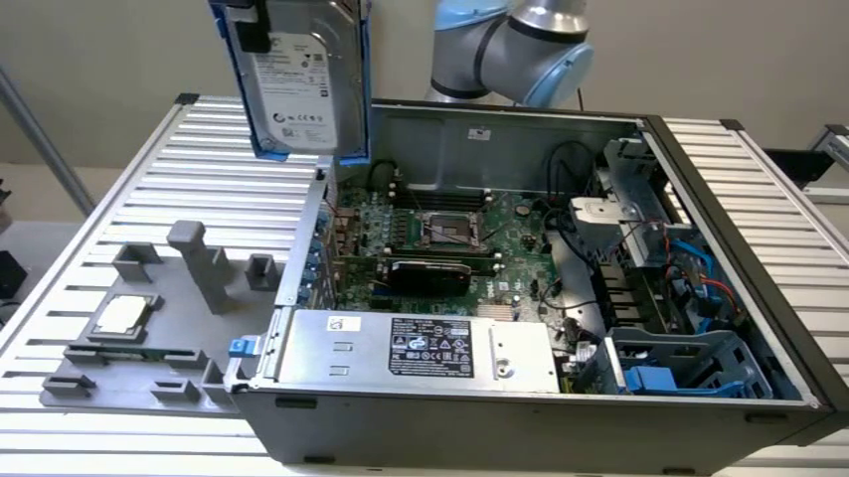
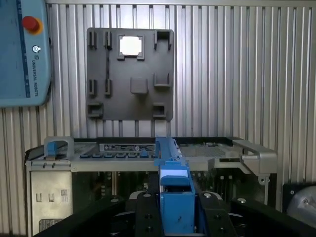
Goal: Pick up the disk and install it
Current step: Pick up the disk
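The disk (image 1: pixel 302 89) hangs upright in the air at the top of the exterior view's left. It is a silver-grey drive with a white label in a bright blue carrier, above the left wall of the open computer case (image 1: pixel 531 129). My gripper (image 2: pixel 177 217) is shut on it. In the wrist view its black fingers (image 2: pixel 148 217) clamp both sides of the disk's blue carrier edge (image 2: pixel 170 168). A bit of the gripper's black body (image 1: pixel 239 12) shows at the disk's top corner. The disk touches nothing else.
Inside the case lie the motherboard (image 1: pixel 438 229), a power supply (image 1: pixel 412 348) and a blue-grey drive cage (image 1: pixel 683 363) at the near right. A grey fixture plate (image 1: pixel 133 338) with a small square silver chip (image 1: pixel 122 316) lies left of the case. A teach pendant (image 2: pixel 22 49) lies on the slatted table (image 1: pixel 226 189).
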Tool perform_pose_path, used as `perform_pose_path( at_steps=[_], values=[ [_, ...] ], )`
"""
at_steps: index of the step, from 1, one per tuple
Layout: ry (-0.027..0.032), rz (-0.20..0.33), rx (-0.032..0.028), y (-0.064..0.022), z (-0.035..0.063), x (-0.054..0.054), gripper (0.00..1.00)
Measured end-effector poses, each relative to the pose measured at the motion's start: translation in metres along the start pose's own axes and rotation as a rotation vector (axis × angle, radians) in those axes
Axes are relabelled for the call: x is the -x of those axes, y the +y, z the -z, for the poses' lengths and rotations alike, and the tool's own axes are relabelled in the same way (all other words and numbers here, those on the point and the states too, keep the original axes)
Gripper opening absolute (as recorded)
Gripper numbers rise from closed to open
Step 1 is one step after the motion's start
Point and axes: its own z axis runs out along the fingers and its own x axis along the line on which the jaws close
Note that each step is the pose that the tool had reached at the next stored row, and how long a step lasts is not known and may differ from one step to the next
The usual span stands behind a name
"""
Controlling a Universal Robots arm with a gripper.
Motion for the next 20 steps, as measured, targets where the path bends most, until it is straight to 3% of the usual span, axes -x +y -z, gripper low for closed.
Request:
perform_pose_path(
  at_steps=[20],
  values=[
    [0.0, 0.0, 0.0007, -0.0913, 0.0015, -0.018, 0.0]
  ],
)
